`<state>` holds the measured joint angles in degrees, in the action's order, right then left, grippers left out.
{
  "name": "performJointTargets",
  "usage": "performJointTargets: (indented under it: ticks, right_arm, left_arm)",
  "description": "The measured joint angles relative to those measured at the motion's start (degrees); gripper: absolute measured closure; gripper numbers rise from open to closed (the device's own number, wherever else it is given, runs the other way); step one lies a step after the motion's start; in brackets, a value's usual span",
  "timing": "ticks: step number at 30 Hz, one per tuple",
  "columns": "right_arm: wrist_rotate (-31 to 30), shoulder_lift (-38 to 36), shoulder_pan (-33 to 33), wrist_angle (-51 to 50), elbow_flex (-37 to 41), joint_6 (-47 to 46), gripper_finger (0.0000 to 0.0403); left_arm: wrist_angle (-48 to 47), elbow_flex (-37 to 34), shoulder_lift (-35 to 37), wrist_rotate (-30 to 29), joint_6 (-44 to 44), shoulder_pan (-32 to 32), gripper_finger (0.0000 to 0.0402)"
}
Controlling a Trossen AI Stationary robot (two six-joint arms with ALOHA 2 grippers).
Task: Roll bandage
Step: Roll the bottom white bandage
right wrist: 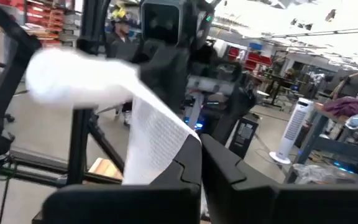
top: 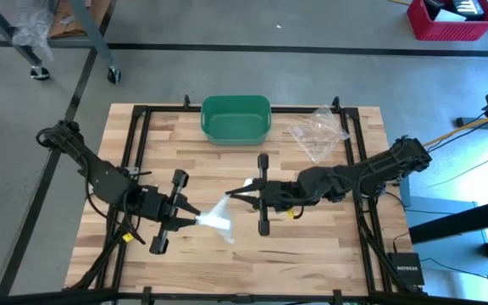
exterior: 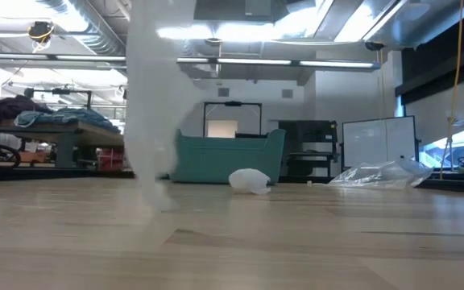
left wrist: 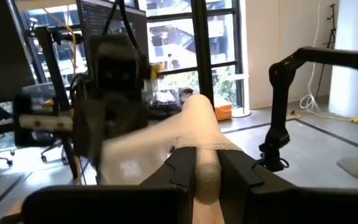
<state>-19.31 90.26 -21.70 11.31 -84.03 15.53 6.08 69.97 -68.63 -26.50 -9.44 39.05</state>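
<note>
The left gripper (top: 195,219) pinches the rolled end of the white woven gauze bandage (top: 219,214) between nearly closed fingers (left wrist: 180,171). The right gripper (top: 231,195) has its fingers pressed together on the bandage's loose, crinkled strip. The bandage hangs stretched between them above the middle of the pale wooden plank surface (top: 312,246). A green plastic bin (top: 236,118) and a crumpled clear bag (top: 316,131) sit near the far edge.

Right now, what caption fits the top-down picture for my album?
Two robot arms stretch a white bandage between the left gripper and right gripper, near a green bin.
</note>
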Motion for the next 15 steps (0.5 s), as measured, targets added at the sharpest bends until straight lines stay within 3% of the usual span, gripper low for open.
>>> performJointTargets:
  ticks: [8, 15]
  right_arm:
    - [-1.15, 0.39, -0.81, -10.24, -5.1, -3.35, 0.0368]
    - [-5.15, 0.33, -0.94, -27.56, -8.67, -7.08, 0.0274]
  left_arm:
    - [2.93, 0.04, 0.01, -4.09, -1.75, 0.08, 0.0368]
    - [6.9, 0.13, 1.19, -4.55, -2.18, 0.32, 0.0368]
